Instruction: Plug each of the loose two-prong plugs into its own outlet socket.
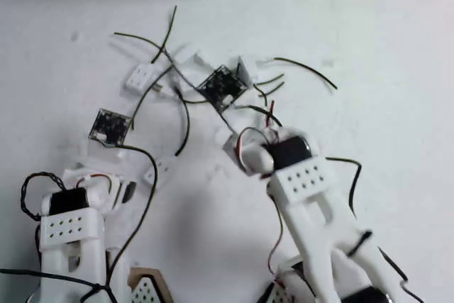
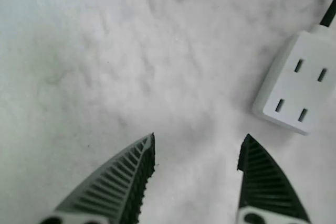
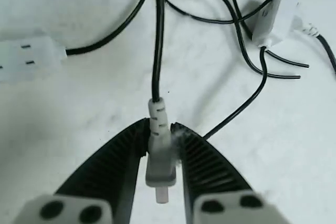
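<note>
My right gripper (image 3: 160, 129) is shut on a white two-prong plug (image 3: 159, 156), and the plug's black cord (image 3: 156, 51) runs away from it across the table. In the high view this gripper (image 1: 235, 145) sits just below a black square module (image 1: 222, 86). A white outlet block (image 3: 26, 59) lies off to one side of it. My left gripper (image 2: 197, 142) hangs open over bare table, holding nothing, with a white outlet block (image 2: 299, 85) close beside one finger (image 2: 265, 177). From above, that gripper (image 1: 126, 191) is near the white outlet block (image 1: 162, 169).
A second black module (image 1: 110, 125) and another white outlet block (image 1: 142, 76) lie at the left middle. A white plug body (image 3: 275, 19) rests among several loose black cords (image 1: 305, 69). The table's right side and far left are bare white.
</note>
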